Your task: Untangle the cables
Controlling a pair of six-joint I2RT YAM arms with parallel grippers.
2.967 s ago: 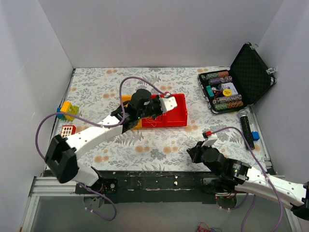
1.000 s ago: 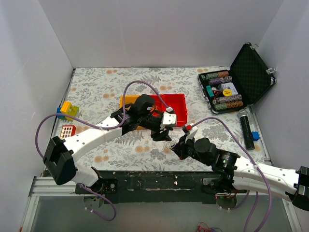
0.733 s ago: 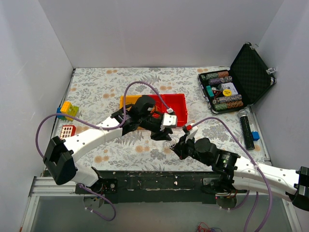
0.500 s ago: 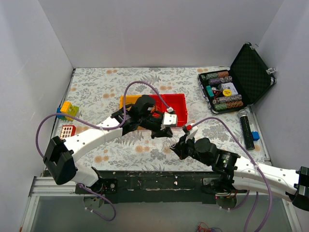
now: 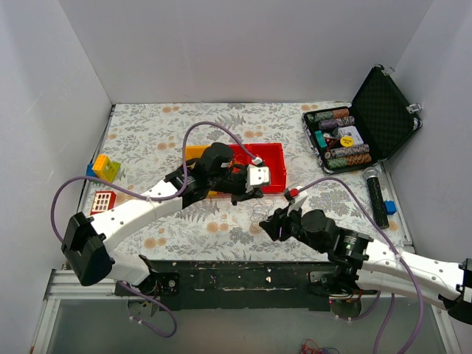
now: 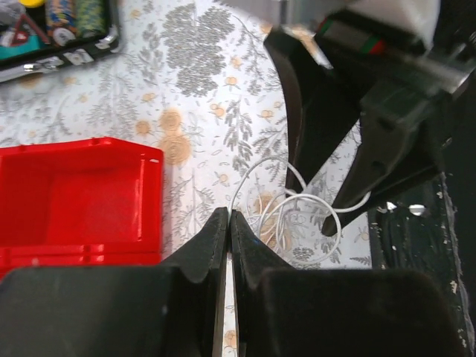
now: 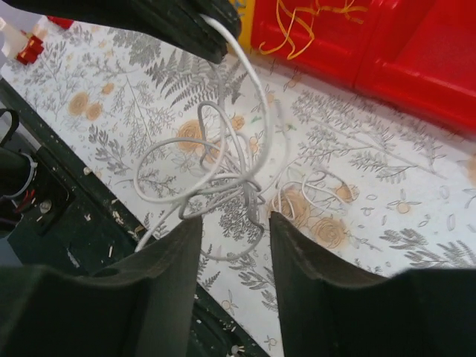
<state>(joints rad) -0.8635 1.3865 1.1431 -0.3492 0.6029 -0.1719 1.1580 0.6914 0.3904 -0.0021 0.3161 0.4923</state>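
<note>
Near edge of table: black rail just beside right gripper. Red bin close behind left gripper. Bare tabletop to the left of both. Left gripper pinched closed on white cable, one end held above the table. Its loops hang down just ahead of the right gripper's spread, empty jaws. Yellow cables lie in the bin.

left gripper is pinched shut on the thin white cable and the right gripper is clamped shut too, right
Not quite. The left gripper is shut on the thin white cable, but the right gripper is open, not clamped shut. The right wrist view shows its two dark fingers spread apart, with the cable's loops beyond the gap.
</note>
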